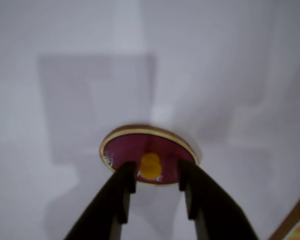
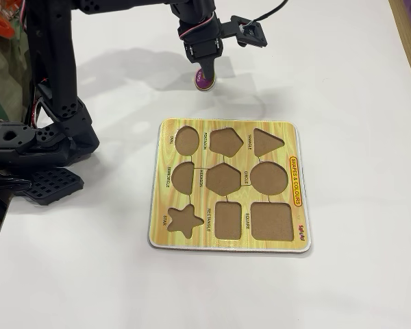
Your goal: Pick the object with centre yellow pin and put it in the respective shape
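Purple oval piece (image 1: 149, 161) lies flat on the white table (image 1: 65, 50), beyond the board (image 2: 229, 192) and its oval cut-out (image 2: 186, 140). Gripper (image 1: 156, 182) straddles the yellow knob (image 1: 150, 165), jaws parted, apparently not yet pinching. Likely thin, stiff, light wood; take the knob.

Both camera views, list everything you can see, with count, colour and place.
Oval puzzle piece: one, purple with pale rim and yellow knob, on the white table beyond the board's top edge in the fixed view.
Shape board: one, yellow wood-grain, table centre, nine empty brown cut-outs; oval cut-out at its top left.
Table: one, white.
Arm: one, black, left side of the fixed view.
Gripper: one, black, open, fingers either side of the knob.
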Action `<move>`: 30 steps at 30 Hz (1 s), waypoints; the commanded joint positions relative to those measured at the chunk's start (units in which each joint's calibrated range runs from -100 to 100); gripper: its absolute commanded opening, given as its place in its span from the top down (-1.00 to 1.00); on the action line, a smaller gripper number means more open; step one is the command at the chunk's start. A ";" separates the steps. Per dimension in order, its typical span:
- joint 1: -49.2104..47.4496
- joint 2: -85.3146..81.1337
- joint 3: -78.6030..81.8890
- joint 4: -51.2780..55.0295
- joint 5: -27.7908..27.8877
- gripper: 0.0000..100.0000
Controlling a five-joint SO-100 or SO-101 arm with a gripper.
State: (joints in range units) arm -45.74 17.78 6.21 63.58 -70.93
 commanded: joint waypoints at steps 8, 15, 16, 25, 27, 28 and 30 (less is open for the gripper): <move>1.11 -0.46 -1.98 -0.75 0.17 0.81; 1.11 -0.38 -1.89 -0.75 0.17 0.81; 1.21 -0.29 -1.89 -0.75 0.17 0.81; 1.21 -0.21 -1.62 -0.75 0.11 0.81; 1.21 -0.21 -1.53 -0.75 0.11 0.81; 1.21 -0.04 -1.53 -0.75 0.11 0.81; 1.21 1.46 -2.16 -0.75 0.11 0.81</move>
State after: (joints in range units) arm -45.56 18.38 6.21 63.58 -70.93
